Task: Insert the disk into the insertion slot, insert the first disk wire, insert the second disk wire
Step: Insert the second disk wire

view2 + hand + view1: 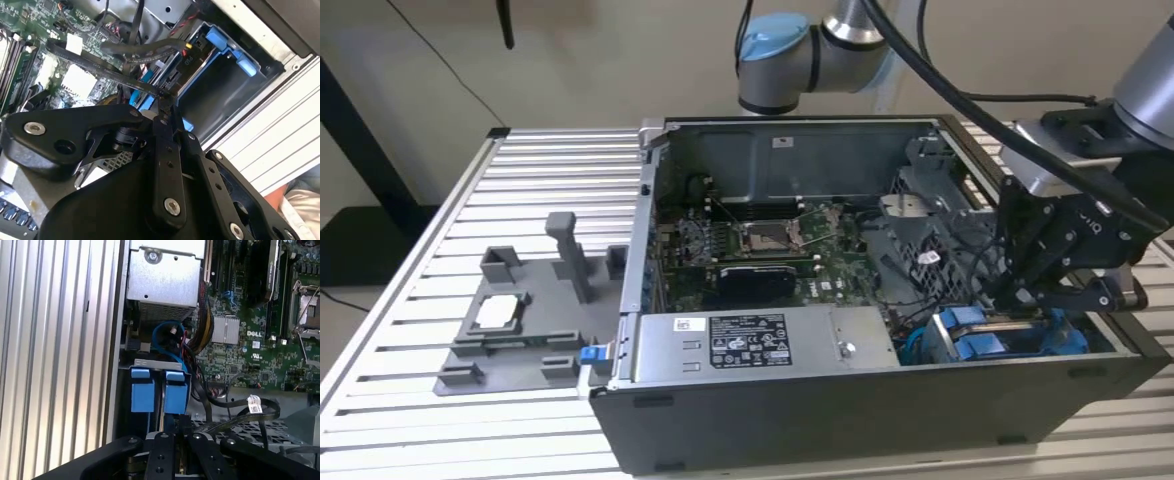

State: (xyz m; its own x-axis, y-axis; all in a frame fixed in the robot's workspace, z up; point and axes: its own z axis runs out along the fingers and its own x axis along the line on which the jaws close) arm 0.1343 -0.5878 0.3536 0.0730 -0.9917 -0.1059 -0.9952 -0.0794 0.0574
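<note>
Blue carrier tabs of the disk (983,335) are showing inside the insertion slot (947,352) at the open computer case's (854,420) corner, beside the power-supply box (761,345). Directly above it the gripper (1034,297) is hanging with fingers pressed together on a black cable (107,70). Loose black wires (235,405) are crowding the bay; a grey fixture (520,320) is sitting well apart on the slatted table (400,300).

Even, soft overhead light falls on the ribbed aluminium table (467,260); the open grey computer case (854,410) holds dim shadow inside, and the black gripper (167,107) looms large in both wrist views.
</note>
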